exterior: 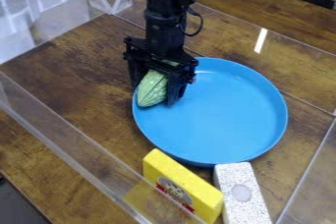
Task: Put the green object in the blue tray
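A dark brown wooden table [79, 81] with visible grain and plank seams fills most of the frame, running from the upper left to the lower right. A clear plastic wall [73, 164] stands along its lower-left edge — the wood shows through it. Directly on the table, right of centre, rests the blue tray [243, 105], round with a shallow raised rim. Toward the bottom centre lies a yellow rectangular block [182, 185] with a red-and-white printed face, just below the tray's rim. Beside it to the right lies a white speckled block [242, 193] — the two sit close together, near the bottom edge.
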You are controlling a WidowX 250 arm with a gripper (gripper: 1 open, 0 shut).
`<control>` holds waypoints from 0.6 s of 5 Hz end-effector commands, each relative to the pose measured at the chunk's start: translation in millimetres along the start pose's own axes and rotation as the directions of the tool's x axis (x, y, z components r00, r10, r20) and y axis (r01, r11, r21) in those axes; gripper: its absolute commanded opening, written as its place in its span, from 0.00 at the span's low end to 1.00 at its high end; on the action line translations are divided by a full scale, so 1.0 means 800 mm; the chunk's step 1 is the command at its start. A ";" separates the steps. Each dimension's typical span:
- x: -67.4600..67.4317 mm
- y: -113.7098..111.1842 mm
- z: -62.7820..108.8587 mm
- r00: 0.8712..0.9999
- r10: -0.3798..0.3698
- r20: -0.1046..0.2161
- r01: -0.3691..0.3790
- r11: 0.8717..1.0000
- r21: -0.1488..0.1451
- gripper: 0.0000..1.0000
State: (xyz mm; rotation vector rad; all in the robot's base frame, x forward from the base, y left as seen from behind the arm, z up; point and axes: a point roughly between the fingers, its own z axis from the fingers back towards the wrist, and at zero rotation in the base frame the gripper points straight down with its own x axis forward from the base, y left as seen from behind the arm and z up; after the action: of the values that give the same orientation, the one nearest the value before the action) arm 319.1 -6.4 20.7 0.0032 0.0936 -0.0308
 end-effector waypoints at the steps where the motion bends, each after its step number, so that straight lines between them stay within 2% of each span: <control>1: 0.003 -0.004 0.009 0.999 -0.047 -0.021 0.047 0.999 0.008 0.00; 3: -0.015 -0.020 0.022 1.000 -0.015 -0.019 0.015 1.000 0.005 0.00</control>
State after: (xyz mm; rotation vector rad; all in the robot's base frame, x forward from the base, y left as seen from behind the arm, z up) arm 305.1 -11.5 24.3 0.0091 0.1501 -0.0132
